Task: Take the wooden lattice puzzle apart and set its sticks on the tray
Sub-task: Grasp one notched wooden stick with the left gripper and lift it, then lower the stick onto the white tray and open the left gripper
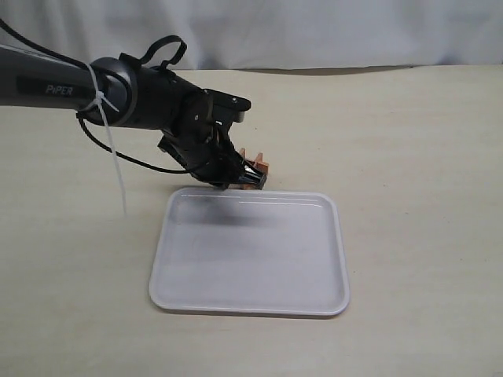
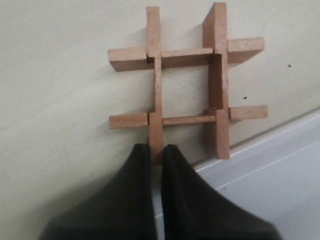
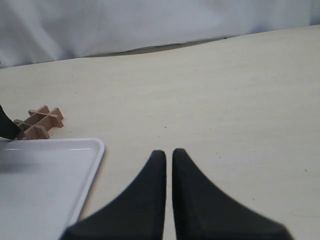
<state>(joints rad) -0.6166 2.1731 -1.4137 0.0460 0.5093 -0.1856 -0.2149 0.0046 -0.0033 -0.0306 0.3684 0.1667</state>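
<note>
My left gripper (image 2: pixel 155 151) is pinched nearly shut on the end of one stick (image 2: pixel 155 131) of the wooden lattice puzzle (image 2: pixel 187 87), which lies flat on the table (image 1: pixel 409 157), just beyond the far rim of the tray (image 1: pixel 251 259). My right gripper (image 3: pixel 168 154) hangs over the table, fingers almost touching, holding nothing.

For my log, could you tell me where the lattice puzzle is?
Exterior view, centre: the lattice puzzle lies on the table behind the tray, at the left gripper.
</note>
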